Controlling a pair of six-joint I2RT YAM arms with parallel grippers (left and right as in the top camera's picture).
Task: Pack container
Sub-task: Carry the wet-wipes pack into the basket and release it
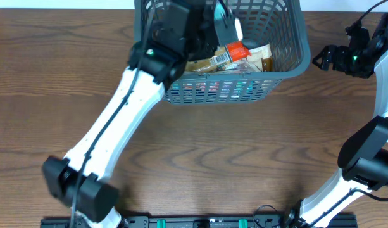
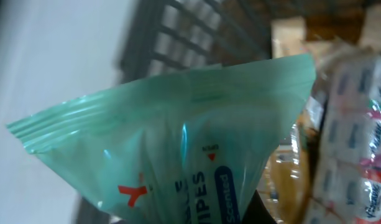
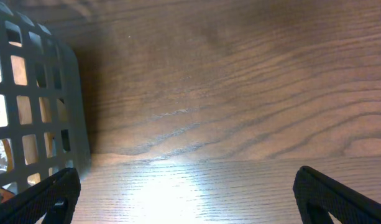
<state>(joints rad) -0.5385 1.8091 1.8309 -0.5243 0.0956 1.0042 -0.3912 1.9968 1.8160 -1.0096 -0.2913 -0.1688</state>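
Note:
The container (image 1: 294, 66) is a dark grey lattice basket at the table's far edge, with snack packs (image 1: 209, 63) and an orange-topped pack (image 1: 235, 51) lying inside. My left gripper (image 1: 220, 20) hangs over the basket's inside, shut on a teal wipes pack (image 2: 190, 137) that fills the left wrist view; only dark bits of the fingers show at the bottom edge. Beyond the pack I see the basket wall (image 2: 184, 31) and white packets (image 2: 355, 118). My right gripper (image 1: 320, 59) stands open just right of the basket, over bare table, its fingers (image 3: 38, 199) wide apart beside the container wall (image 3: 72, 93).
The brown wooden table (image 1: 244, 158) spreads in front of the basket. The left arm (image 1: 118, 120) crosses it diagonally from the near left. The right arm (image 1: 371, 152) stands along the right edge.

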